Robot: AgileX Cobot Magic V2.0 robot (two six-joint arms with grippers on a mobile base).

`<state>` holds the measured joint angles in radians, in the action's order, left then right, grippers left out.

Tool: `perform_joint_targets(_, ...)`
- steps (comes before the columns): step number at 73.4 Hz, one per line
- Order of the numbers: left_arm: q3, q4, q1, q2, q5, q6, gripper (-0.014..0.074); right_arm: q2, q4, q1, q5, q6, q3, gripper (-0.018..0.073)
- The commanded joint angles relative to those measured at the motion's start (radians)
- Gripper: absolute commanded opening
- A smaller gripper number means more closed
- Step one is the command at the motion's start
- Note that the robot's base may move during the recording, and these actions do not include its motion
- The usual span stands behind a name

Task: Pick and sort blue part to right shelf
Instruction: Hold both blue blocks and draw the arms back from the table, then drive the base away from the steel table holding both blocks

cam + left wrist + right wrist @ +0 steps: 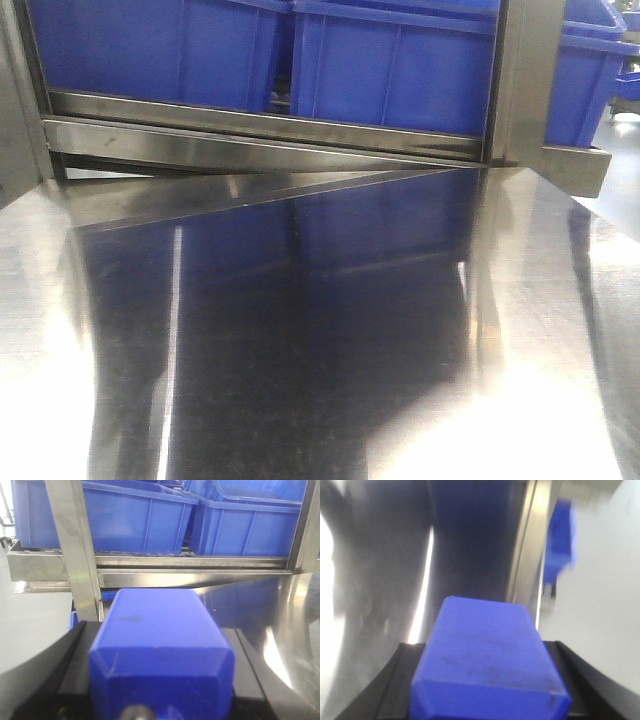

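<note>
The grey steel-framed rack (520, 90), with its flat front rail (260, 128) and large blue plastic bins (390, 70), stands at the far edge of the polished steel bench (320, 350). No loose blue part shows on the bench in the front view, so I cannot tell where it lies.

The left end effector (162, 645) and the right end effector (487, 660) each appear only as a chamfered blue block between black rails. The block looks alike in both wrist views, so it is probably housing, not the part. The fingers are out of sight, so I cannot tell whether they are spread or pressed together.

The right wrist view is blurred, with an unclear blue shape (560, 535) beyond a steel upright.

I judge the step in hand to be finding the part. It calls for a slow sweep, staying clear of the rail, and distrust of the blue reflections in the bench.
</note>
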<state>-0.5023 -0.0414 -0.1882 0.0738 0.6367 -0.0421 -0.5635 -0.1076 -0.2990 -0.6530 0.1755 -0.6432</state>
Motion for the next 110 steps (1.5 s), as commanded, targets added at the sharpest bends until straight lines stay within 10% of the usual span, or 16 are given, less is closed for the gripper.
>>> perform_joint_targets(1,-0.027,-0.004,-0.005,0.013,-0.069,-0.005,0.0207,0.127,-0.033,0.002,0.076,-0.003,-0.028,0.0230)
perform_joint_targets(29,-0.027,-0.004,-0.005,0.013,-0.069,-0.005,0.0207,0.463,-0.041,0.002,0.075,-0.003,-0.028,0.0230)
perform_joint_targets(110,-0.027,-0.004,-0.005,0.013,-0.069,-0.005,0.0207,0.476,-0.041,0.002,0.083,-0.003,-0.028,0.0230)
